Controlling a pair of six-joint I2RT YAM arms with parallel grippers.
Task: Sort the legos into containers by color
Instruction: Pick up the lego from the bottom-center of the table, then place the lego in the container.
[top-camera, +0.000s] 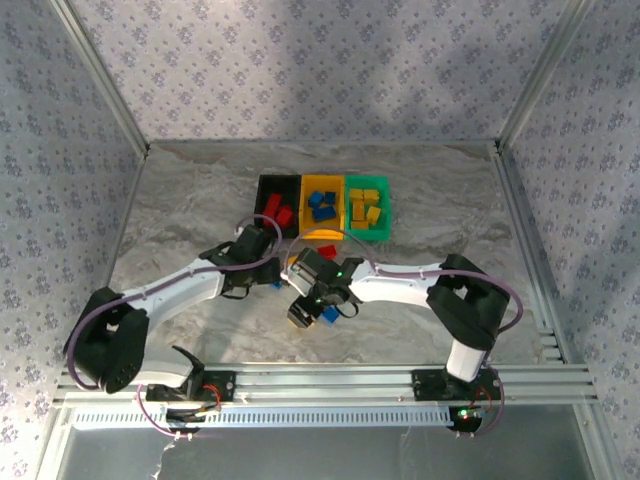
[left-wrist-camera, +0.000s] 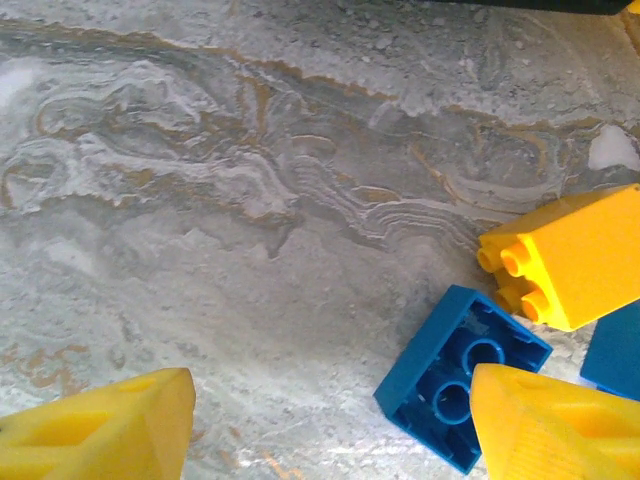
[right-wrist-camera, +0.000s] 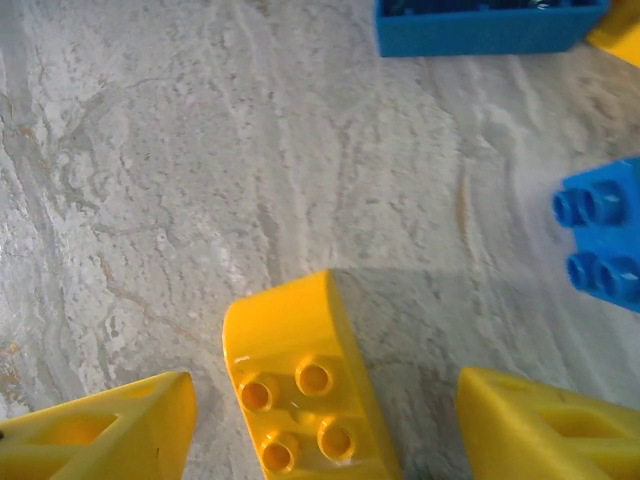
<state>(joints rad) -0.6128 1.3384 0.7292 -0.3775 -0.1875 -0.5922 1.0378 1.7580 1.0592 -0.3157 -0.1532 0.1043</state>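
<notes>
Aluminium rail (top-camera: 330, 378) along the near edge, grey marbled table (top-camera: 180, 200) beyond it, flowered walls (top-camera: 300, 60) behind. Left gripper (left-wrist-camera: 330, 425): yellow fingers (left-wrist-camera: 100, 435) partly apart over bare table with nothing held, an upturned blue brick (left-wrist-camera: 450, 370) just beside one tip. Right gripper (right-wrist-camera: 325, 425): likewise partly apart, a yellow brick (right-wrist-camera: 300, 370) lying loose between the tips and touched by neither. Farther back, the black bin (top-camera: 261, 195) holds red bricks (top-camera: 280, 210), the orange bin (top-camera: 322, 178) blue bricks (top-camera: 322, 205), the green bin (top-camera: 368, 236) yellow bricks (top-camera: 365, 205).
</notes>
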